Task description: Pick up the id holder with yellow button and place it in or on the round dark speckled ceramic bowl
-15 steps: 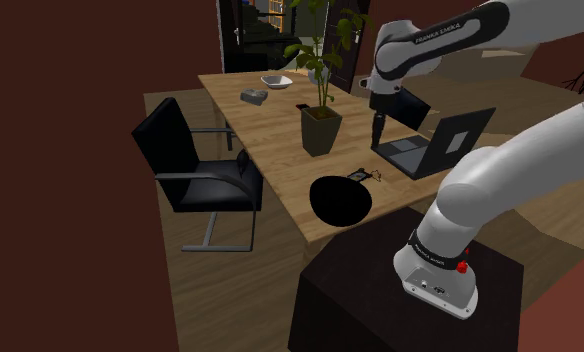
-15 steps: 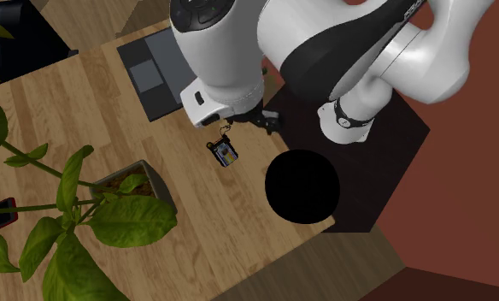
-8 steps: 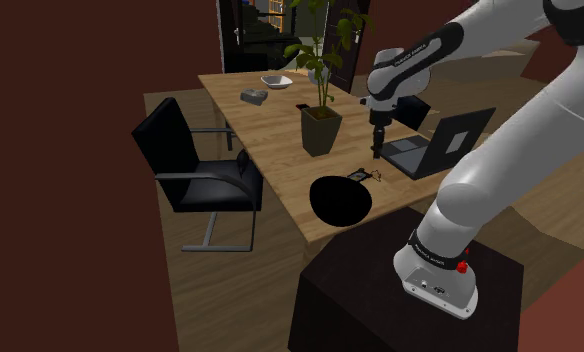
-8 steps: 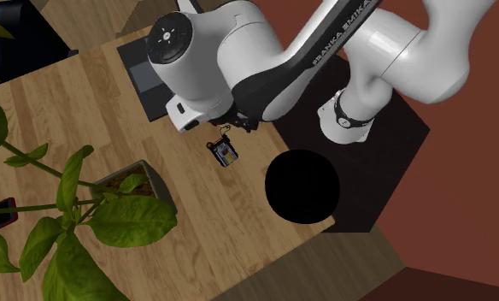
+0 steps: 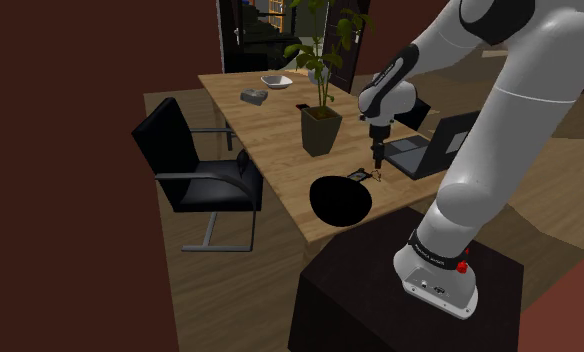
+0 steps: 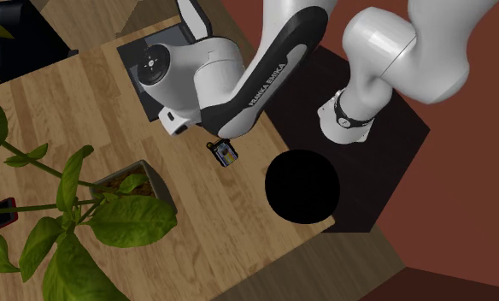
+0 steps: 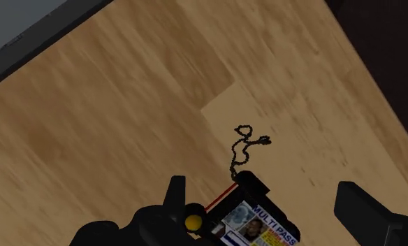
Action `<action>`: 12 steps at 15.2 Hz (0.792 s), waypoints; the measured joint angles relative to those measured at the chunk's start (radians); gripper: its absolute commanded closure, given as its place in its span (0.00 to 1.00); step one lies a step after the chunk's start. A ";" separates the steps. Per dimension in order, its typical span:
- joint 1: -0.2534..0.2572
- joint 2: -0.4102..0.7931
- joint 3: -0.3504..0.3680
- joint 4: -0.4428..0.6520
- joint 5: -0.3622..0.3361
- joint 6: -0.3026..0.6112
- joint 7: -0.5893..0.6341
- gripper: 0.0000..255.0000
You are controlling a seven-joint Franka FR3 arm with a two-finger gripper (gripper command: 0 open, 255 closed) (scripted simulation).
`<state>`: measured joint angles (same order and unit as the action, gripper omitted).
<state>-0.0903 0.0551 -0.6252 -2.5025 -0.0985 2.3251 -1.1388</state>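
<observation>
The pale wooden desk [image 5: 270,140] carries everything. The white Franka arm [image 5: 510,110] bends over its near corner, with its all-black hand [image 5: 377,156] poised just above the holder. The round bowl [image 5: 340,200], drawn plain black, sits at the desk's edge nearest the stand.

The black id holder with a printed face-up card [image 7: 255,225] lies flat on the desk just beside the bowl, on the side toward the open dark grey laptop [image 5: 435,140]. In the wrist view the hand [image 7: 265,203] is wide open and grips nothing. The holder lies below its spread fingers.

I judge this the approach before the grasp. Next, the hand should lower so that the fingers straddle the holder's body, then close.

The holder's long axis seems to run slantwise between the fingers. Its thin dark chain [image 7: 241,150] trails away from the hand, and the small yellow button [image 7: 192,222] sits by one finger.
</observation>
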 measured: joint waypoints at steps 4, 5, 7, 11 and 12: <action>-0.010 0.072 0.006 -0.004 0.049 0.065 -0.046 0.00; -0.013 0.086 0.009 -0.011 0.059 0.083 -0.054 0.00; -0.019 0.112 0.015 -0.014 0.079 0.109 -0.071 0.00; -0.022 0.123 0.018 -0.016 0.089 0.121 -0.077 0.00; -0.022 0.123 0.019 -0.017 0.089 0.122 -0.077 0.00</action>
<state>-0.1119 0.1785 -0.6066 -2.5190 -0.0095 2.4466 -1.2158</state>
